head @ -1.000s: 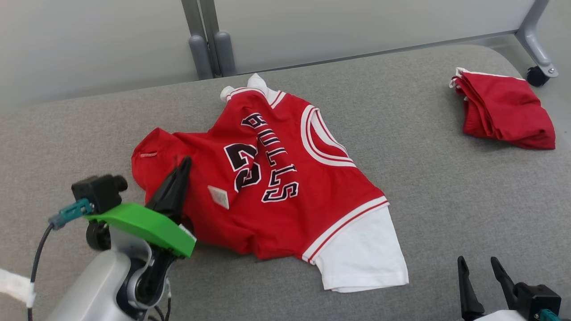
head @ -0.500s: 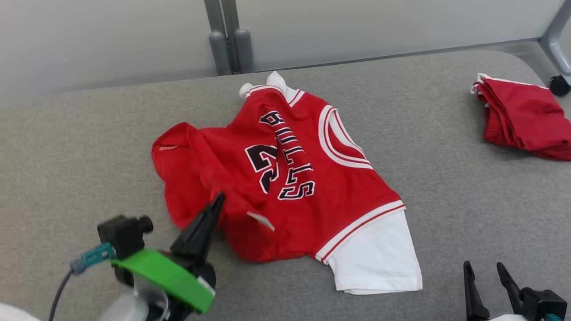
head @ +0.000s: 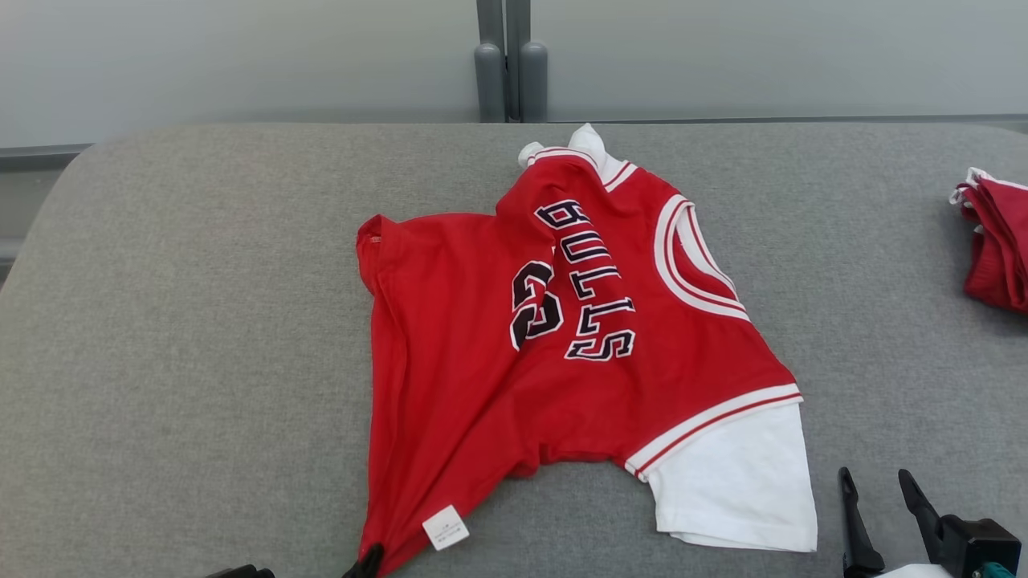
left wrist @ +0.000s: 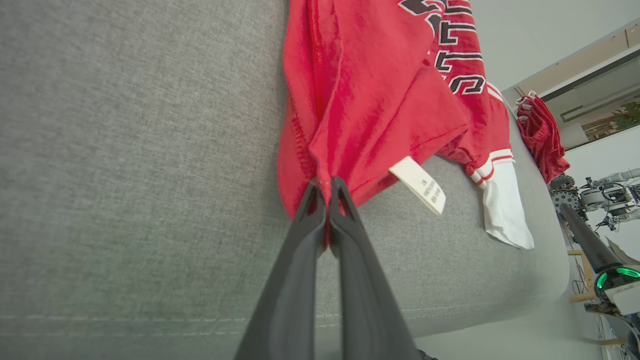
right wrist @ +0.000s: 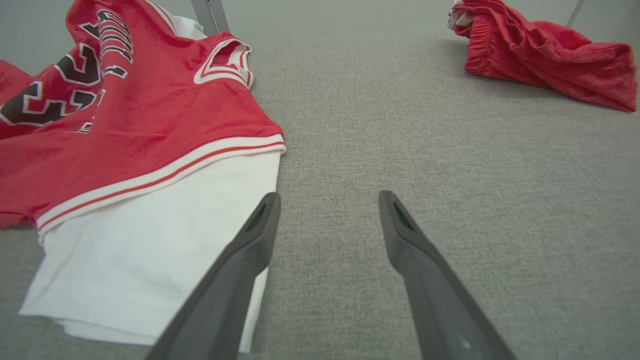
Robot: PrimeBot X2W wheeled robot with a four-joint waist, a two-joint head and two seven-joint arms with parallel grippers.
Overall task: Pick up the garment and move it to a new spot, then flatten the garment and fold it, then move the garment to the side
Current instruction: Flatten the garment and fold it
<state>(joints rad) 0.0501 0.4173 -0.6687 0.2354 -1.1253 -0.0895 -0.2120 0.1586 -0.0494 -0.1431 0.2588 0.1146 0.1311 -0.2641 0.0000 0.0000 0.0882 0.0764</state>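
Observation:
A red jersey [head: 514, 337] with black lettering and white sleeves lies on the grey cushion, its hem corner stretched toward the near edge. My left gripper [left wrist: 327, 192] is shut on that red hem corner [left wrist: 310, 165], beside a white label [left wrist: 420, 185]; in the head view its fingertip [head: 371, 559] peeks at the bottom edge under the corner. My right gripper [head: 877, 491] stands open at the lower right, just right of the white sleeve [head: 735, 482]. In the right wrist view its fingers [right wrist: 260, 230] hover with nothing between them, next to the sleeve [right wrist: 150, 250].
A second red garment [head: 996, 249], folded, lies at the cushion's right edge [right wrist: 540, 55]. Grey cushion [head: 201, 321] extends left of the jersey. A wall and a grey post [head: 506, 64] stand behind. Another robot [left wrist: 605, 270] stands beyond the cushion's end.
My left gripper pulled the jersey's hem corner toward the near edge, stretching the crumpled red body out flat. The head camera shifted left. The right gripper moved a little sideways.

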